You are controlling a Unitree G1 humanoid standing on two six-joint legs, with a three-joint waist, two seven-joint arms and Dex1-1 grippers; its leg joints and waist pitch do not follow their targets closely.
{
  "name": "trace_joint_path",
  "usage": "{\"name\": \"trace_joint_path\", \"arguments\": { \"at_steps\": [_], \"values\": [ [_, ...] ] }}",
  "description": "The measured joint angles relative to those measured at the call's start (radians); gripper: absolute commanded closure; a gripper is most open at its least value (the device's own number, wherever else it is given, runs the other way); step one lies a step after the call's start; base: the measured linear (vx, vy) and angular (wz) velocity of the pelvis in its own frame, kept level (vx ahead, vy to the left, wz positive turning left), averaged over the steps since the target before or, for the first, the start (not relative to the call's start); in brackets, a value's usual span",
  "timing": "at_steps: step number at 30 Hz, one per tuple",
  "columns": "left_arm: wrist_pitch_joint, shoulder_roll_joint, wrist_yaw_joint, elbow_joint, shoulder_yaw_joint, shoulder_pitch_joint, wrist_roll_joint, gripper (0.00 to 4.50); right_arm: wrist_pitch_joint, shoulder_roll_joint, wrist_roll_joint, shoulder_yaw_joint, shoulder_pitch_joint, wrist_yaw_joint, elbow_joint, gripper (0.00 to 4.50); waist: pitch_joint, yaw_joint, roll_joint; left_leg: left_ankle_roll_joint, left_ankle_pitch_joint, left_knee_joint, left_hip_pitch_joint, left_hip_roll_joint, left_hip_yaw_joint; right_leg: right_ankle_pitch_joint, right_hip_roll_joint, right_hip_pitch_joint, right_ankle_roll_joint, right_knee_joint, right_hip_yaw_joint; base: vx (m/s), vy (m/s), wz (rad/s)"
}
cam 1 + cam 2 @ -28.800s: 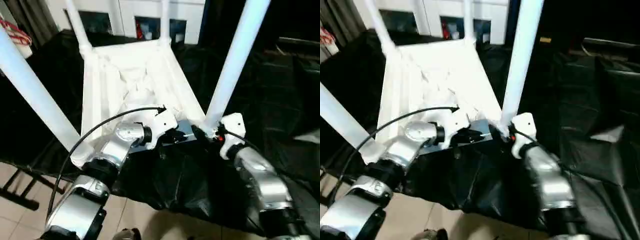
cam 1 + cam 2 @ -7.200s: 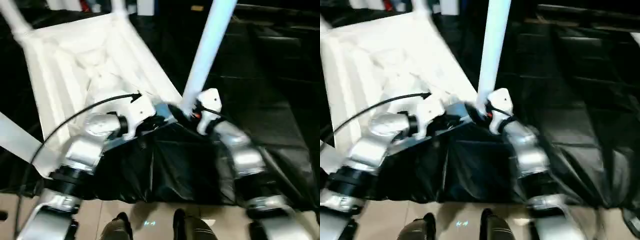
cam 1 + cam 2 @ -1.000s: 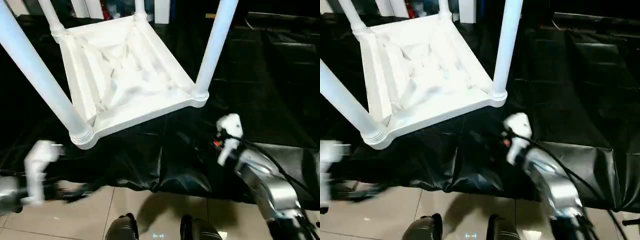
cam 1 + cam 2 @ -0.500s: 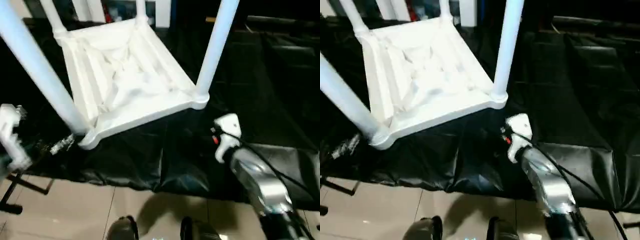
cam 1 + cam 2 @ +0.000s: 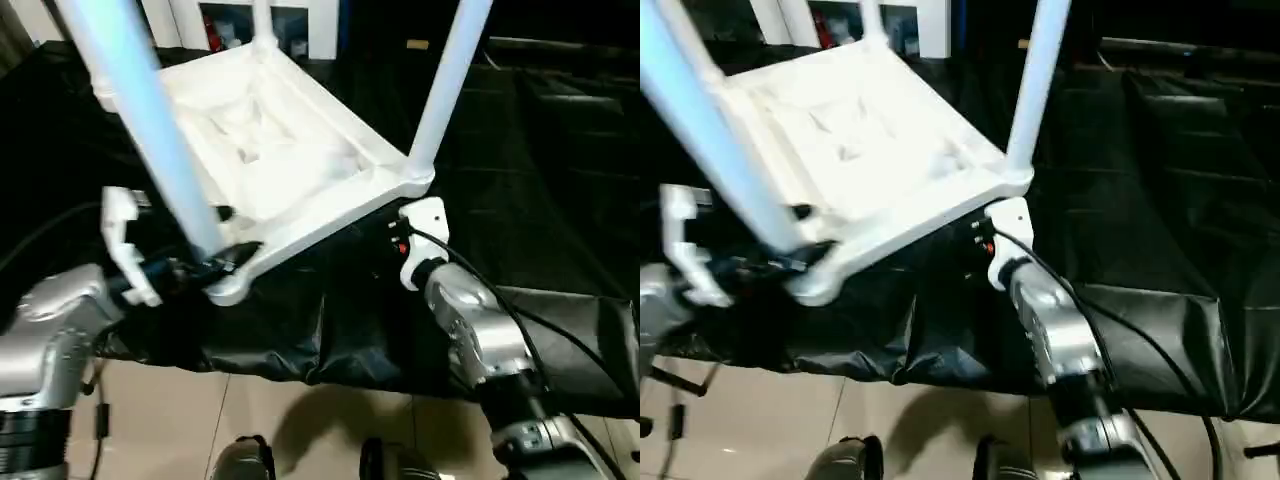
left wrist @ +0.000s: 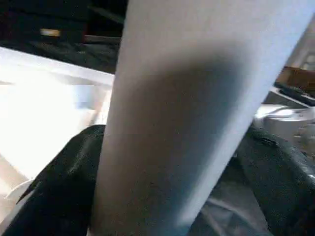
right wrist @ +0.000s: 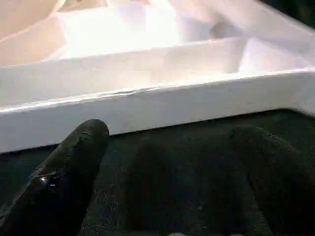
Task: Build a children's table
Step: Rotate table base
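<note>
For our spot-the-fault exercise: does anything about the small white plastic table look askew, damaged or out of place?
Nothing is broken or spilled. The small white plastic table lies upside down on black sheeting, legs up. Its near corner lies inside the sheeting's edge, not over the floor.

Head stereo pair: looks forward and down over the forearms, two eyes slightly offset, both covering the upturned children's table (image 5: 290, 160) on black sheeting (image 5: 560, 200). Left wrist cam: very close on the near-left table leg (image 6: 197, 113), facing right. Right wrist cam: close and low, facing the table's near rim (image 7: 162, 105), shared with the head pair.
</note>
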Motion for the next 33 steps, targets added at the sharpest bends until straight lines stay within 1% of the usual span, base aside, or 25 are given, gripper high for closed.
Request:
{"name": "trace_joint_path", "arguments": {
  "at_steps": [2, 4, 7, 10, 13, 16, 18, 21, 23, 24, 25, 29, 33],
  "values": [
    [0.008, -0.022, -0.001, -0.031, -0.042, 0.001, -0.003, 0.04, -0.006, 0.007, -0.007, 0.001, -0.021, 0.000, 0.038, 0.00, 0.000, 0.000, 0.000, 0.000, 0.000, 0.002, -0.001, 0.000, 0.000, 0.000, 0.000, 0.000, 0.000, 0.000, 0.000, 0.000, 0.000, 0.00],
    [0.020, -0.051, 0.005, -0.052, -0.077, 0.001, -0.003, 0.04, -0.024, 0.006, -0.011, -0.001, -0.040, 0.001, 0.080, 0.00, -0.002, -0.003, -0.004, 0.002, -0.001, 0.006, -0.002, 0.000, 0.000, 0.000, 0.000, -0.001, 0.000, 0.002, 0.000, 0.000, 0.000, 0.00],
    [0.029, -0.086, 0.004, -0.073, -0.131, 0.001, -0.004, 0.04, -0.043, -0.001, -0.026, -0.018, -0.055, -0.002, 0.116, 0.00, -0.006, -0.015, -0.011, 0.002, -0.001, 0.007, -0.001, 0.001, 0.000, 0.000, 0.000, -0.001, 0.000, 0.005, 0.001, 0.000, 0.000, 0.00],
    [0.034, -0.141, 0.009, -0.090, -0.190, -0.007, 0.001, 0.04, -0.067, -0.004, -0.030, -0.030, -0.066, -0.003, 0.153, 0.00, -0.007, -0.025, -0.013, 0.002, -0.001, 0.009, 0.000, 0.001, 0.000, 0.000, 0.000, -0.001, 0.000, 0.007, 0.001, 0.000, 0.000, 0.00],
    [0.017, -0.210, 0.010, -0.088, -0.273, -0.044, 0.023, 0.04, -0.085, -0.006, -0.032, -0.030, -0.073, 0.001, 0.178, 0.00, -0.008, -0.033, -0.014, 0.002, -0.001, 0.010, 0.000, 0.001, 0.000, 0.001, 0.000, -0.001, 0.001, 0.008, 0.002, 0.000, 0.000, 0.00],
    [-0.031, -0.267, 0.021, -0.048, -0.354, -0.099, 0.089, 0.04, -0.093, -0.007, -0.040, -0.032, -0.087, -0.004, 0.198, 0.00, -0.009, -0.033, -0.013, 0.002, -0.001, 0.010, 0.000, 0.001, 0.000, 0.001, 0.000, -0.001, 0.001, 0.009, 0.001, 0.000, 0.000, 0.00],
    [-0.085, -0.307, 0.073, 0.037, -0.394, -0.152, 0.163, 0.04, -0.097, -0.013, -0.042, -0.035, -0.095, -0.006, 0.204, 0.00, -0.011, -0.029, -0.010, 0.002, -0.001, 0.011, 0.000, 0.001, -0.001, 0.001, 0.000, 0.000, 0.001, 0.008, 0.001, 0.000, 0.000, 0.00],
    [-0.152, -0.326, 0.170, 0.176, -0.413, -0.239, 0.273, 0.04, -0.114, -0.017, -0.043, -0.040, -0.097, -0.010, 0.206, 0.00, -0.015, -0.030, -0.002, 0.002, -0.001, 0.012, -0.001, 0.001, -0.001, 0.002, 0.000, 0.000, 0.001, 0.009, 0.001, 0.000, 0.000, 0.00],
    [-0.178, -0.321, 0.188, 0.220, -0.417, -0.269, 0.300, 0.04, -0.115, -0.030, -0.042, -0.049, -0.097, -0.016, 0.209, 0.00, -0.019, -0.027, 0.003, 0.002, -0.001, 0.012, -0.001, 0.000, -0.002, 0.002, 0.000, 0.000, 0.001, 0.009, 0.001, 0.000, 0.000, 0.00],
    [-0.189, -0.311, 0.206, 0.249, -0.415, -0.280, 0.315, 0.04, -0.119, -0.041, -0.041, -0.059, -0.096, -0.017, 0.209, 0.00, -0.021, -0.026, 0.007, 0.002, -0.001, 0.013, -0.001, 0.000, -0.002, 0.002, 0.000, 0.000, 0.001, 0.009, 0.001, 0.000, 0.000, 0.00],
    [-0.198, -0.297, 0.212, 0.270, -0.414, -0.287, 0.325, 0.04, -0.120, -0.052, -0.041, -0.068, -0.096, -0.017, 0.209, 0.00, -0.022, -0.026, 0.008, 0.002, -0.001, 0.013, -0.001, 0.000, -0.002, 0.002, 0.000, 0.000, 0.001, 0.009, 0.001, 0.000, 0.000, 0.00],
    [-0.218, -0.249, 0.218, 0.333, -0.387, -0.295, 0.346, 0.04, -0.126, -0.089, -0.040, -0.099, -0.078, -0.019, 0.203, 0.00, -0.023, -0.026, 0.009, 0.002, -0.001, 0.014, -0.001, 0.001, -0.003, 0.003, 0.000, 0.000, 0.001, 0.011, 0.000, 0.000, 0.000, 0.00],
    [-0.248, -0.197, 0.202, 0.359, -0.371, -0.295, 0.371, 0.04, -0.127, -0.100, -0.038, -0.104, -0.036, -0.011, 0.185, 0.00, -0.023, -0.021, 0.008, 0.002, -0.001, 0.016, -0.002, 0.001, -0.004, 0.003, 0.000, 0.000, 0.001, 0.011, 0.000, 0.000, 0.000, 0.00]
  ]
}}
